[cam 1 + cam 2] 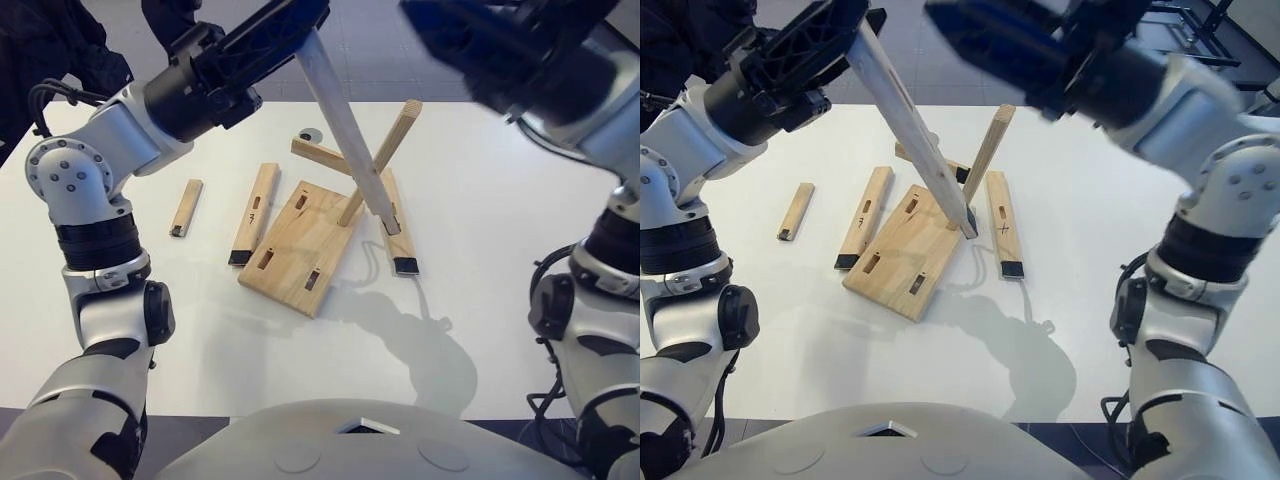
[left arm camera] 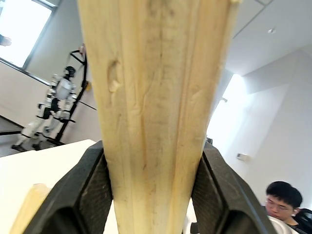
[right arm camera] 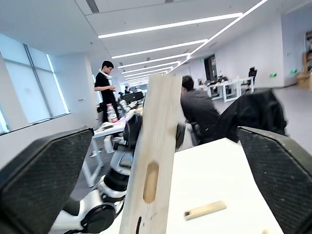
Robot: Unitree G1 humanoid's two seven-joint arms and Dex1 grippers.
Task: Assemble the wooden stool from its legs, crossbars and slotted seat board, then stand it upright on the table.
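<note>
My left gripper [image 1: 298, 27] is shut on a long wooden leg [image 1: 350, 140], held high and slanting down. The leg's black-tipped lower end hangs by the far right corner of the slotted seat board [image 1: 300, 248], which lies flat mid-table. In the left wrist view the fingers [image 2: 83, 195] clamp both sides of the leg [image 2: 156, 97]. Another leg [image 1: 385, 160] stands tilted at the board's far edge, joined to a crossbar [image 1: 320, 155]. My right gripper [image 1: 1010, 50] hovers open high above the table; its wrist view has the held leg [image 3: 153, 165] between the spread pads [image 3: 44, 180], apart from them.
A leg [image 1: 252, 213] lies left of the board, and a short crossbar [image 1: 185, 207] lies farther left. One more leg [image 1: 397, 235] lies right of the board. A small round part [image 1: 309, 133] sits near the table's far edge. The white table [image 1: 500, 250] is bare at right and front.
</note>
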